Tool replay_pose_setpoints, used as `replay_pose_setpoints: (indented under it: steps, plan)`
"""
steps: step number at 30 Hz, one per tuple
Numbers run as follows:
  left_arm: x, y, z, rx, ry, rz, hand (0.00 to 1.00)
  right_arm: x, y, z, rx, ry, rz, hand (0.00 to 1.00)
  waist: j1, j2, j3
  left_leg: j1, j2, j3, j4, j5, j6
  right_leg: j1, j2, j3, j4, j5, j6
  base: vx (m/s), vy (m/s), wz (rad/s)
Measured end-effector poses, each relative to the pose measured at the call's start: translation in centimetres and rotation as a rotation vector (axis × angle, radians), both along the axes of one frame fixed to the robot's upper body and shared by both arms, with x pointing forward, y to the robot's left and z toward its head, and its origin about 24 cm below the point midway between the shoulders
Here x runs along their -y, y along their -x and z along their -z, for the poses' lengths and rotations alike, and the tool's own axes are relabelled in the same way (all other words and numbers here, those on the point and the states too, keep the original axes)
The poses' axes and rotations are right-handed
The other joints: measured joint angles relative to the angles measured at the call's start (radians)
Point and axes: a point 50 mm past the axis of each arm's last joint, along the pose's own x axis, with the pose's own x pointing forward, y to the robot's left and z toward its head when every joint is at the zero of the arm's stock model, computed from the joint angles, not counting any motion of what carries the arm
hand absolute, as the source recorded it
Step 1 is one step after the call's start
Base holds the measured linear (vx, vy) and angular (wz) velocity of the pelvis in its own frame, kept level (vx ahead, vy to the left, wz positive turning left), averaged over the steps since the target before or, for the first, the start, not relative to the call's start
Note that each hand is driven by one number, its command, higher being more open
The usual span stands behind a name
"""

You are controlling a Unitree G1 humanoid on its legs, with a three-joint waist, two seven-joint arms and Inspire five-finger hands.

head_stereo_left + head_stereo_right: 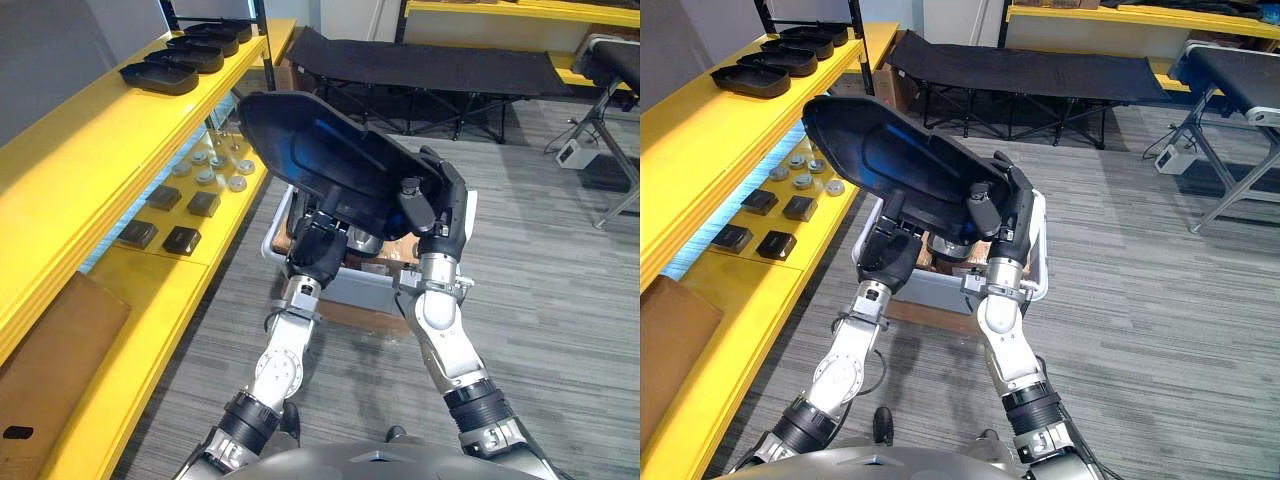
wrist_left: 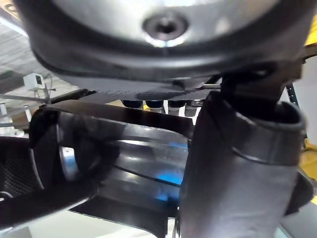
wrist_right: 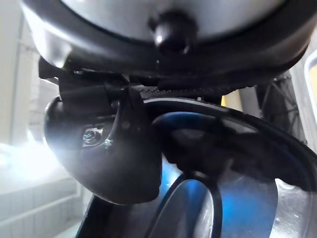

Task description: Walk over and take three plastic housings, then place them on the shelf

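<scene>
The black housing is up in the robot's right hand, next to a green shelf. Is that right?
Not quite. The shelf is yellow, not green, as the left eye view shows. The rest is right: the black housing is up in the right hand, the left hand open under it and the right hand gripping its edge, next to that shelf.

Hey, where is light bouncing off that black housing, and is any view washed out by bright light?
Left eye view: a blue sheen crosses the housing, gripped by the right hand. Left wrist view: the same blue reflection. Right wrist view: blue glare too, and a bright white patch blots out the background.
</scene>
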Motion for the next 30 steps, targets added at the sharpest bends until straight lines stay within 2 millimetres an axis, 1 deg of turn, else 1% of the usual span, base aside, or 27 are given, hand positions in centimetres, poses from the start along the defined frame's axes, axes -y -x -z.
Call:
replay_pose_setpoints:
  steps: [2,5,9,12,17,21,22,26,27,30]
  plan:
    - [0.0,0.0,0.0,-0.017,-0.007,-0.011,1.0,-0.5,0.0,0.3,-0.02,-0.034,-0.017,0.0,-0.001,-0.01,-0.018,-0.007,0.0,0.0,0.0,0.001,0.001,-0.001,0.002,-0.001,-0.012,0.005,-0.005,0.0,0.0,0.0]
    - [-0.1,0.0,0.1,-0.055,-0.013,-0.041,1.0,-0.9,0.0,1.0,-0.053,-0.074,-0.029,0.0,-0.002,-0.025,-0.036,-0.008,-0.001,-0.001,0.0,0.001,0.001,0.0,0.002,-0.003,-0.016,0.009,0.0,0.0,0.0,0.0]
    - [-0.2,0.0,0.2,-0.097,-0.021,-0.078,1.0,-1.5,0.3,1.4,-0.068,-0.071,-0.057,0.0,-0.002,-0.026,-0.037,-0.008,-0.003,-0.006,0.0,0.004,0.0,0.001,0.002,-0.007,-0.016,0.009,0.0,-0.01,0.003,0.03]
    - [0.0,0.0,0.1,-0.085,-0.109,-0.084,1.0,-1.8,0.7,2.0,-0.088,-0.104,-0.074,0.0,0.001,-0.033,-0.042,-0.009,0.0,-0.017,0.0,0.005,0.0,0.018,0.005,-0.018,-0.034,0.015,-0.004,-0.01,-0.004,0.09]
    - [0.5,0.2,0.3,-0.096,-0.246,-0.083,1.0,-2.7,1.1,2.2,-0.088,-0.093,-0.117,0.0,0.002,-0.05,-0.053,-0.012,0.006,-0.022,0.0,0.002,-0.007,0.023,0.009,-0.022,-0.047,0.019,-0.008,0.0,-0.001,0.01]
    - [0.8,0.4,0.4,-0.126,-0.275,-0.087,1.0,-2.8,1.1,2.5,-0.1,-0.088,-0.131,0.0,0.005,-0.058,-0.058,-0.012,0.007,-0.023,0.0,0.001,-0.009,0.024,0.01,-0.022,-0.05,0.02,-0.009,0.0,0.0,0.0]
    - [0.8,0.4,0.5,-0.127,-0.299,-0.094,0.0,-2.9,1.1,2.6,-0.107,-0.104,-0.139,0.0,0.006,-0.061,-0.06,-0.013,0.007,-0.023,0.0,0.001,-0.009,0.025,0.011,-0.021,-0.055,0.022,-0.011,0.0,0.0,0.0]
    - [0.7,0.4,0.5,-0.139,-0.306,-0.102,0.0,-3.3,1.2,2.7,-0.115,-0.118,-0.158,0.0,0.007,-0.064,-0.062,-0.013,0.007,-0.023,0.001,0.001,-0.009,0.028,0.012,-0.021,-0.063,0.031,-0.006,0.0,0.0,0.0]
    - [0.4,0.4,0.5,-0.162,-0.298,-0.143,0.0,-3.8,1.4,2.8,-0.12,-0.12,-0.183,0.0,0.009,-0.065,-0.062,-0.013,0.007,-0.023,0.001,0.001,-0.009,0.029,0.012,-0.021,-0.063,0.031,-0.006,0.0,0.0,0.0]
    - [0.1,0.3,0.5,-0.181,-0.289,-0.178,0.0,-4.3,1.5,2.8,-0.118,-0.113,-0.214,0.0,0.011,-0.069,-0.064,-0.012,0.008,-0.023,0.001,0.001,-0.009,0.03,0.013,-0.022,-0.064,0.031,-0.006,0.0,0.0,0.0]
